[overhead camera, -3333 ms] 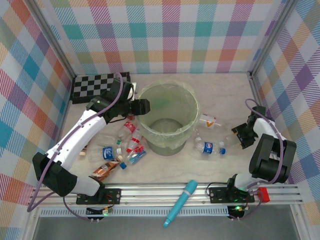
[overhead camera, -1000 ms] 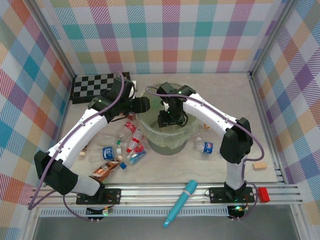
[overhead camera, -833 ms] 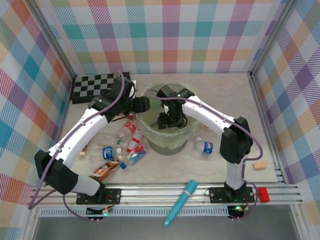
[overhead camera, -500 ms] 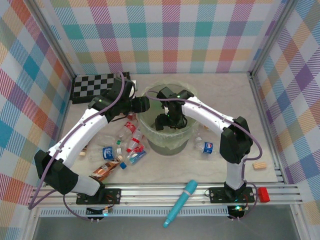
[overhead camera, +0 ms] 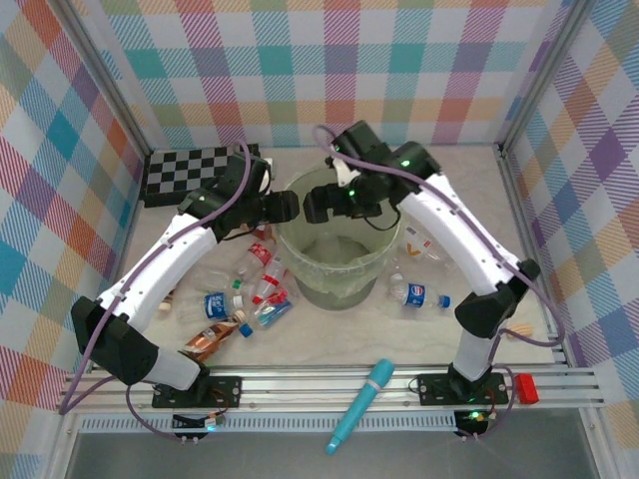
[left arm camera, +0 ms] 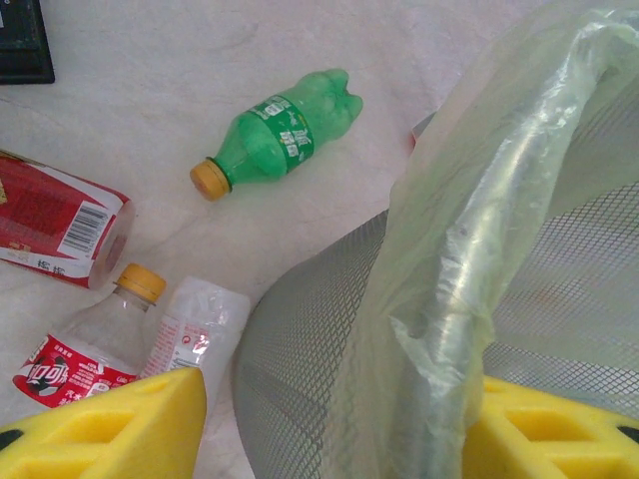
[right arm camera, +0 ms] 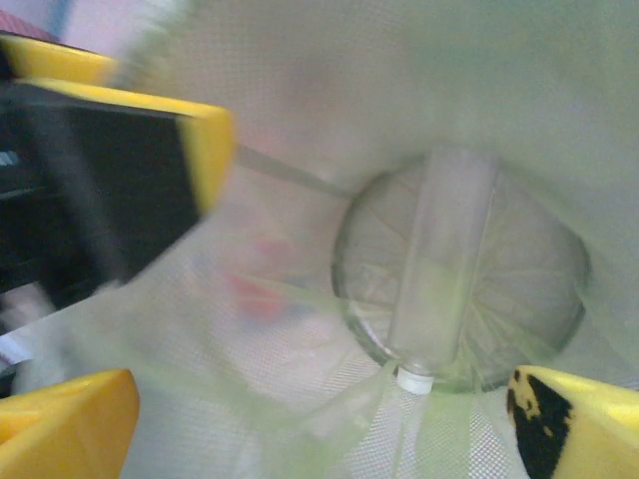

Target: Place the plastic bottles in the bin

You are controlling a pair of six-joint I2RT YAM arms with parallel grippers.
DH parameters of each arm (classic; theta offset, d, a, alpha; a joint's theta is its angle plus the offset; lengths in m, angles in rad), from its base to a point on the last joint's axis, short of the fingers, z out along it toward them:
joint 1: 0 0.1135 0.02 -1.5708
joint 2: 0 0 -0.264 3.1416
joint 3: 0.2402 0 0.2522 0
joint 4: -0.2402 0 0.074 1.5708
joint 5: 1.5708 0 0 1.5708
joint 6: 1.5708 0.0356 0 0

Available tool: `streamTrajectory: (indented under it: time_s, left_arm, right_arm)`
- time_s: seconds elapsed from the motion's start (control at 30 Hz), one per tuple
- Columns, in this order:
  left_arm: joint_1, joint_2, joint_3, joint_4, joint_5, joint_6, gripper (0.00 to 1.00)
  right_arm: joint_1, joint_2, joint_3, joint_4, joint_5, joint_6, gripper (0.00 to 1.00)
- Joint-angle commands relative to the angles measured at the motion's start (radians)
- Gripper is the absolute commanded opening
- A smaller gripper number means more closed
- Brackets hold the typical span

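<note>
Right gripper gaping empty over the bin, I count one clear bottle on its floor; left gripper straddles the rim, grip unclear to me, heap of bottles too jumbled to count.

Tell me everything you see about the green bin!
The bin is round and pale green, with a mesh wall and a plastic liner folded over its rim. It stands upright on the table. The left gripper straddles its rim, the open right gripper hovers over its mouth, and a clear bottle lies on its bottom.
</note>
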Motion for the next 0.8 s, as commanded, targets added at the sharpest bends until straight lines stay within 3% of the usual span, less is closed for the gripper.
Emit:
streamTrajectory:
  time_s: [0.0,0.2,0.47,0.6,0.77]
  left_arm:
    - [-0.018,0.006,0.002,-0.040,-0.033,0.022,0.61]
    - [-0.018,0.003,-0.006,-0.037,-0.041,0.031,0.60]
    - [-0.017,-0.001,-0.008,-0.036,-0.030,0.040,0.60]
    - [-0.017,-0.016,-0.010,-0.036,-0.030,0.038,0.61]
    - [-0.017,-0.019,-0.004,-0.046,-0.029,0.037,0.61]
  right_arm:
    - [-0.027,-0.034,0.135,-0.166,-0.001,-0.058,0.96]
    - [-0.175,-0.101,0.142,-0.192,0.007,-0.062,0.95]
    - [-0.560,-0.124,-0.120,0.014,-0.139,-0.036,0.93]
    - [-0.633,-0.034,-0.237,0.168,-0.150,-0.067,0.94]
    - [-0.637,0.155,-0.250,0.264,-0.204,-0.072,0.94]
